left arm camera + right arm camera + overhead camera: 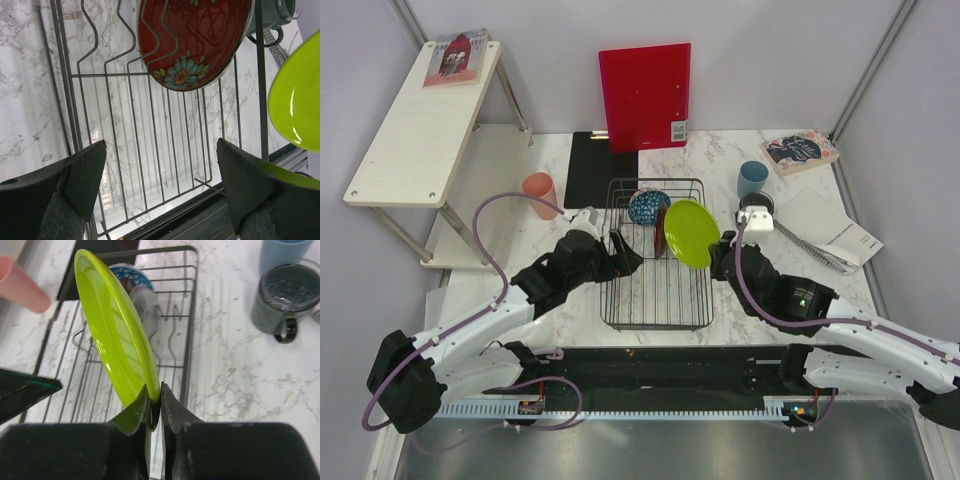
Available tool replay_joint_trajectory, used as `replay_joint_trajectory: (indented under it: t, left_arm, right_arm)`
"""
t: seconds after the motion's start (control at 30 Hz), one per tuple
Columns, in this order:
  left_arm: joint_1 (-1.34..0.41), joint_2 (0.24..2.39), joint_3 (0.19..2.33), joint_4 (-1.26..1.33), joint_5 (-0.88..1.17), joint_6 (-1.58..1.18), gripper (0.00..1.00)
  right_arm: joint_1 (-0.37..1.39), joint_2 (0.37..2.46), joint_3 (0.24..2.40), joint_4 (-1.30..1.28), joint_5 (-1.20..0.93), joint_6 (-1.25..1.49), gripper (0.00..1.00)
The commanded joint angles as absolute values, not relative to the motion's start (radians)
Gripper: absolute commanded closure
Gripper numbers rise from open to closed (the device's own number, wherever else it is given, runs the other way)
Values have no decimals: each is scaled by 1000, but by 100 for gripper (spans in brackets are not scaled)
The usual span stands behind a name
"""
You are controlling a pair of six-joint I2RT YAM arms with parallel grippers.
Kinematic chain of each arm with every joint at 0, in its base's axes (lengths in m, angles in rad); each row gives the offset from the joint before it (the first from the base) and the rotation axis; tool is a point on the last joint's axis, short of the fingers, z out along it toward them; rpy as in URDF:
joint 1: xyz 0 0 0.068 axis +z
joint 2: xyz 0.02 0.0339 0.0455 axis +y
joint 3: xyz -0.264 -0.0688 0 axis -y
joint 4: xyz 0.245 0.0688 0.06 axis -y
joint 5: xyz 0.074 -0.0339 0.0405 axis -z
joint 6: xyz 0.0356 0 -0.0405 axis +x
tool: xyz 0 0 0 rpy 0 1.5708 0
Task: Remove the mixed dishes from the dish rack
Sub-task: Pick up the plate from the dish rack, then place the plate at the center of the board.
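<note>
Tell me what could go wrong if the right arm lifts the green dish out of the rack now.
1. The right gripper pinches the lime-green dish only at its thin rim, so the dish might pivot or slip.
2. The dish is close to the dark red plate and the wires of the dish rack; a tilted lift could knock either.
3. The left gripper hangs open over the rack nearby, so the arms could clash.
</note>
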State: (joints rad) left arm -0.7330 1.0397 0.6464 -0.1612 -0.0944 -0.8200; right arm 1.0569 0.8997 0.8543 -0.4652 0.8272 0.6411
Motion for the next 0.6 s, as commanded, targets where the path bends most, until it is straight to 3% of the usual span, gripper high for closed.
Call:
replay_joint_trajectory:
  t: [0.0, 0.33, 0.57]
  left_arm:
    - [-732, 991, 681, -229, -181, -795, 1]
    - [-730, 717, 672, -106, -190, -649, 1]
    - [-729, 660, 624, -54, -123, -632, 1]
  right_arm:
    - [1062, 851, 888, -379, 608, 615, 100]
    - [1058, 847, 923, -298, 338, 627, 100]
    - [1046, 880, 896, -186, 167, 666, 100]
